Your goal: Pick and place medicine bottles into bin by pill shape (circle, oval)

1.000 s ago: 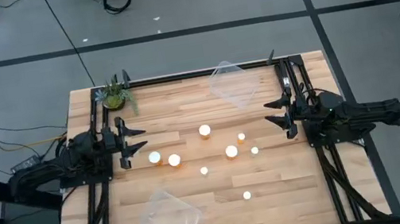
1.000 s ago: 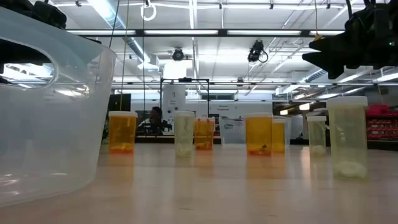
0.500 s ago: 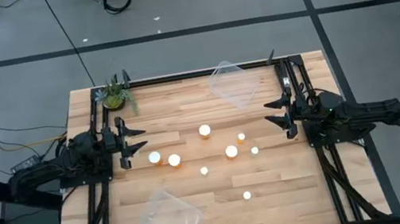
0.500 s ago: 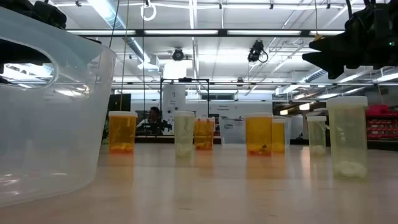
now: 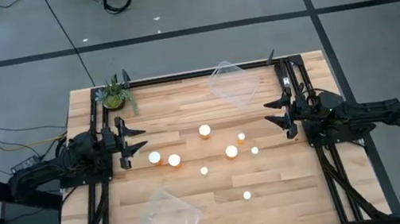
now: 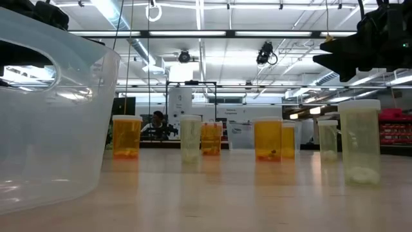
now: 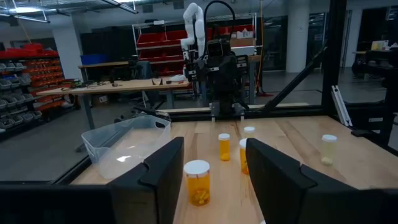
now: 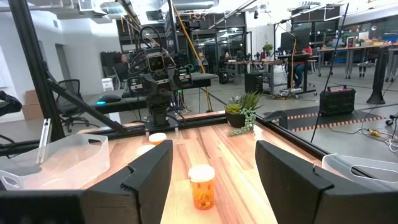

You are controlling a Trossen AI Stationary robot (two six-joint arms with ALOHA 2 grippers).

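Nothing has moved: both pincers, left pincer [image 5: 133, 138] and right pincer [image 5: 273, 113], hang open and empty at the desk [image 5: 293, 194] edges. Centre yours over one medicine bottle [image 5: 205, 130] before closing.

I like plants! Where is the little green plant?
In the high view the plant sits at the table's far left corner, just beyond the left gripper, away from the bottles.

Medicine bottles [image 5: 205, 130] crowd mid-table; bare wood rings them.
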